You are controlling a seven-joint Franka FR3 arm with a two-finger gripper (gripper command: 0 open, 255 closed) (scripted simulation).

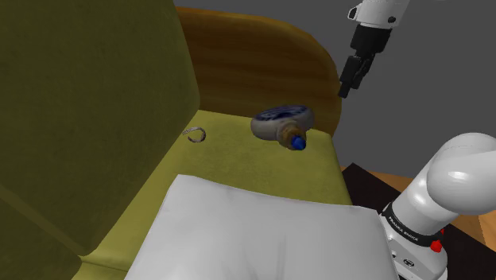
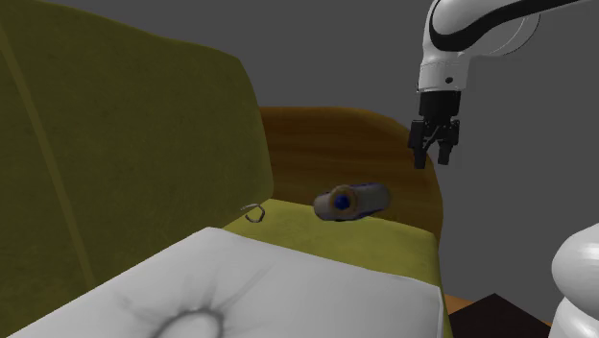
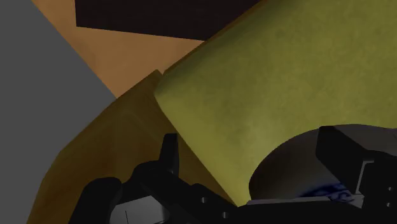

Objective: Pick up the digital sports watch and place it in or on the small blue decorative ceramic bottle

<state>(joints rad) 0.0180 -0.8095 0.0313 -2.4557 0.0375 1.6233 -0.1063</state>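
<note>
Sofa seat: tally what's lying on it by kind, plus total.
Grey watch: 1
Blue-patterned bottle, on its side: 1
White pillow: 1
Total: 3

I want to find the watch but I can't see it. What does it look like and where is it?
Find the big olive sofa. On its seat, beyond the white pillow and close to the backrest, lies the watch. It is a tiny thin grey loop, unlike the fat blue-and-white bottle lying nearby.
</note>
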